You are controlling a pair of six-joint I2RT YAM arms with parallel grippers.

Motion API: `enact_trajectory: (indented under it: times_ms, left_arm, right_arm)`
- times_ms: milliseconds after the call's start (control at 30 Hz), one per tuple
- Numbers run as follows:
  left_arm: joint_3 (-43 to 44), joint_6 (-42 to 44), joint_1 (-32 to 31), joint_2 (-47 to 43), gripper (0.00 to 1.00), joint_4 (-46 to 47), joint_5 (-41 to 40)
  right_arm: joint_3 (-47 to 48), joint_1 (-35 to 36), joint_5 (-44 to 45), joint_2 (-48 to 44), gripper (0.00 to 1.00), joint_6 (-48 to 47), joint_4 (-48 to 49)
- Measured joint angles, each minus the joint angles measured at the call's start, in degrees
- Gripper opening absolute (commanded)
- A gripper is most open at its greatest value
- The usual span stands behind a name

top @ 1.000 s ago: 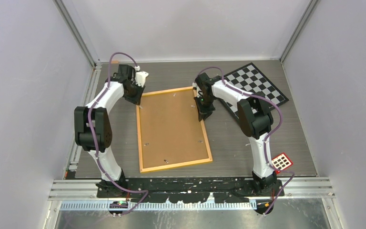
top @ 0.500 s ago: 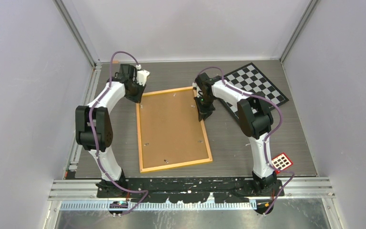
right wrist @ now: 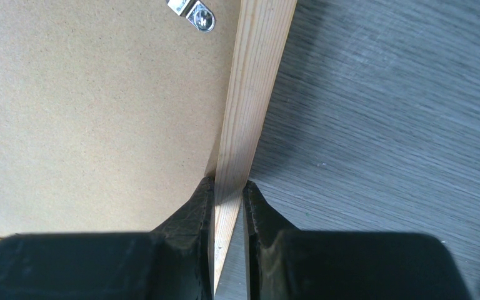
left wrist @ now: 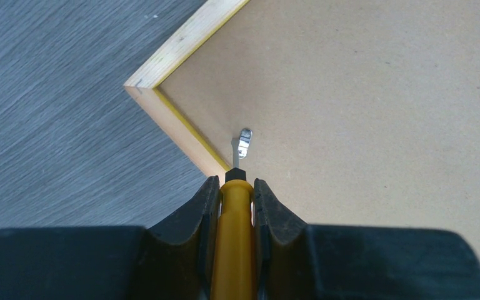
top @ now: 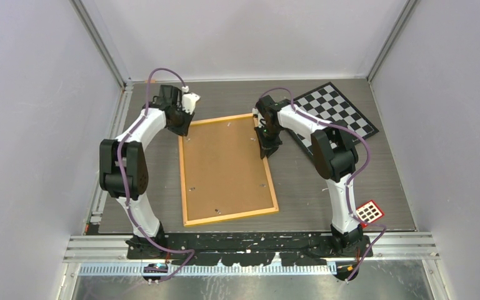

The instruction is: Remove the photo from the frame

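Observation:
The frame (top: 225, 169) lies face down on the table, its brown back up and its yellow-orange border all round. The photo is hidden under that back. My left gripper (top: 182, 123) is at the frame's far left corner, shut on a yellow-handled screwdriver (left wrist: 232, 237). The screwdriver's thin metal tip reaches a small metal clip (left wrist: 245, 142) just inside the wooden border (left wrist: 175, 53). My right gripper (top: 267, 149) is shut on the frame's right rail (right wrist: 250, 106), one finger on the back side and one on the table side. Another clip (right wrist: 195, 14) shows farther along the rail.
A black-and-white checkerboard (top: 334, 109) lies at the back right, partly under the right arm. A small red card with white squares (top: 370, 212) sits near the right arm's base. Grey walls close in the table on three sides.
The left wrist has shifted slightly to the right above the frame's far left corner. The right arm and the frame have not moved.

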Motion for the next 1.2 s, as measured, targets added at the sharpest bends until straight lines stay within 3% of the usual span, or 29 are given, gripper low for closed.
enact_trajectory:
  times_ms: [333, 600, 667, 867, 1033, 1200]
  left_arm:
    - [-0.50, 0.22, -1.42, -0.44, 0.00, -0.15, 1.42]
    - [1.49, -1.55, -1.66, -0.68, 0.00, -5.46, 7.39]
    - [3.89, -2.89, -1.77, -0.68, 0.00, -7.74, 9.60]
    - [12.76, -5.90, -2.12, -1.42, 0.00, -13.38, 16.63]
    - [17.49, -8.72, -2.89, -3.28, 0.00, -19.37, 24.50]
    - [18.69, -10.91, -6.14, -4.17, 0.00, -24.65, 31.98]
  right_arm:
    - [0.20, 0.00, -0.02, 0.13, 0.02, 0.00, -0.20]
    - [0.24, 0.13, -0.33, -0.07, 0.53, -1.55, -0.28]
    - [0.24, 0.11, -0.68, -0.28, 0.62, -3.15, -0.94]
    - [-1.49, 0.11, -3.30, -8.02, 0.76, -9.07, -0.11]
    - [-7.26, 0.02, -7.17, -22.91, 0.79, -15.65, 5.49]
    - [-10.45, 0.85, -11.45, -31.01, 0.79, -21.62, 10.91]
